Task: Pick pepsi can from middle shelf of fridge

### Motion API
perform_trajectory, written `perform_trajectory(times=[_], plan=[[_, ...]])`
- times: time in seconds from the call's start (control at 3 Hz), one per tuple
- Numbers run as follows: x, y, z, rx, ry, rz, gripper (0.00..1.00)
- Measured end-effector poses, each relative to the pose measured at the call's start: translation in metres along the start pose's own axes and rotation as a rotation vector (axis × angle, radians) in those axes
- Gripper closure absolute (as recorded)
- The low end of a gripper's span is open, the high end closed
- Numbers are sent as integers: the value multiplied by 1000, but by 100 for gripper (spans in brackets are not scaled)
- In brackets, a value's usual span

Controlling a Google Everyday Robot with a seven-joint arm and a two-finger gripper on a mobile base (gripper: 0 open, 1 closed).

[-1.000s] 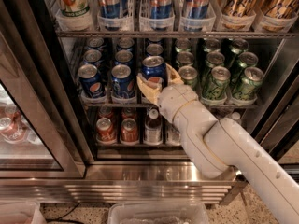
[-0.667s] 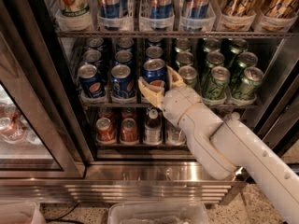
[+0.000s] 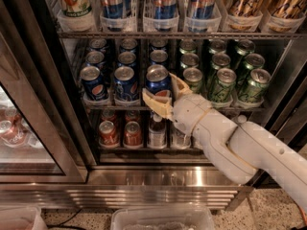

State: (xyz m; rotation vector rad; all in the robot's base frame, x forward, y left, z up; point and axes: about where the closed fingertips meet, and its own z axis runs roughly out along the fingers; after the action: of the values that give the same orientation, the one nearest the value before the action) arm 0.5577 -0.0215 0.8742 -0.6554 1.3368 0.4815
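Observation:
The fridge [image 3: 43,128] stands open with the middle shelf [image 3: 120,104] in view. It holds rows of dark-blue pepsi cans on the left and green cans [image 3: 221,85] on the right. My gripper [image 3: 160,94] is at the front of the third pepsi lane. Its cream fingers [image 3: 156,104] sit close against both sides of the front pepsi can [image 3: 158,80]. That can is held upright off the shelf. Two more front pepsi cans [image 3: 94,83] stand to its left.
Tall slim cans [image 3: 163,4] fill the rack above. Small red cans [image 3: 109,133] and bottles sit on the rack below. A dark door frame [image 3: 57,104] is to the left and a stainless base [image 3: 158,181] below. A clear bin [image 3: 163,219] is on the floor.
The gripper has sunk slightly with the front pepsi can. The arm has hardly moved otherwise and the other cans have stayed in place.

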Motion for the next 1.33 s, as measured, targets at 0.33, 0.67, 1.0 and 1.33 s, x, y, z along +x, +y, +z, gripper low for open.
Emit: perform_trajectory(times=[0.33,0.67,1.0,1.33], plan=[[-9,14,8,-112,20,6,100],[4,13,-4,-214,46,21,100],[9,16,-17,-259,36,39,100],[9,16,-17,-259,36,39,100]])
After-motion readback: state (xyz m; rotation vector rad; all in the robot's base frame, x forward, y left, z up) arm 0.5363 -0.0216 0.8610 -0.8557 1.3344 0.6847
